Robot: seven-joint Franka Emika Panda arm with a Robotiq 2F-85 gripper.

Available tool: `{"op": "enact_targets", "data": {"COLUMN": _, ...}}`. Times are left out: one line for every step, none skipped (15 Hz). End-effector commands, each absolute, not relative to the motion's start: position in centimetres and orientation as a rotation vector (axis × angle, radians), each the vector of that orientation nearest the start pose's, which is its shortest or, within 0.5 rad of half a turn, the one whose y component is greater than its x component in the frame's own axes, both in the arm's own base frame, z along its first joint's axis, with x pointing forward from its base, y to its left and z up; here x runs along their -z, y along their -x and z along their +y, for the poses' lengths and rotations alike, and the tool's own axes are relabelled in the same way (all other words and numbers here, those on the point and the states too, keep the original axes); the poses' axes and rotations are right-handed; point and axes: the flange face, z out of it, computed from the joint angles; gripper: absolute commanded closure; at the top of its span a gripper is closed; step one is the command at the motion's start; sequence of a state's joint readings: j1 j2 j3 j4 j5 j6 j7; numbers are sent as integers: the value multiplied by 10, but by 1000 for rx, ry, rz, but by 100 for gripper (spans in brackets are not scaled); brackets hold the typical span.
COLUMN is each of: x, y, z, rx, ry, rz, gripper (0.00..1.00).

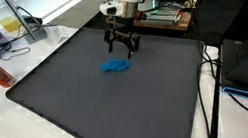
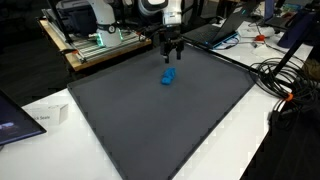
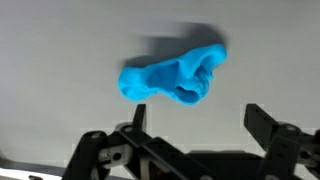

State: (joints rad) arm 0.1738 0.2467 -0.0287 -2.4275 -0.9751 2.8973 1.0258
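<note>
blue cloth (image 1: 117, 66), crumpled on dark mat (image 1: 91, 115): probably soft, light; best pinched at bunched middle. gripper (image 1: 124, 51) just above, wide open, empty.

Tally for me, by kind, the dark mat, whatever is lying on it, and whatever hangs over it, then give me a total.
Dark mat: 1
Blue crumpled item lying on the mat: 1
Gripper, open, over the mat beside the blue item: 1
Total: 3

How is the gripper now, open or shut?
Open: the gripper shows fingers wide apart in the wrist view, nothing between them.
</note>
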Motion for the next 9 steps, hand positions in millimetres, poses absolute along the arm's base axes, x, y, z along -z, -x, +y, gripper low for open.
{"op": "enact_targets", "data": {"x": -219, "y": -489, "z": 122, "rx": 489, "ry": 3236, "rz": -144, "gripper": 0}}
{"op": "enact_targets", "data": {"x": -221, "y": -492, "z": 122, "rx": 473, "ry": 3232, "rz": -156, "gripper": 0}}
{"op": "enact_targets", "data": {"x": -224, "y": -495, "z": 123, "rx": 457, "ry": 3227, "rz": -173, "gripper": 0}}
{"op": "enact_targets", "data": {"x": -227, "y": -498, "z": 124, "rx": 439, "ry": 3224, "rz": -186, "gripper": 0}}
{"op": "enact_targets", "data": {"x": -231, "y": -502, "z": 125, "rx": 429, "ry": 3219, "rz": -201, "gripper": 0}}
{"op": "enact_targets", "data": {"x": -234, "y": -506, "z": 125, "rx": 411, "ry": 3218, "rz": -216, "gripper": 0}}
{"op": "enact_targets", "data": {"x": -237, "y": -510, "z": 125, "rx": 393, "ry": 3219, "rz": -230, "gripper": 0}}
{"op": "enact_targets", "data": {"x": -240, "y": -515, "z": 124, "rx": 379, "ry": 3218, "rz": -245, "gripper": 0}}
{"op": "enact_targets", "data": {"x": -242, "y": -519, "z": 123, "rx": 362, "ry": 3220, "rz": -257, "gripper": 0}}
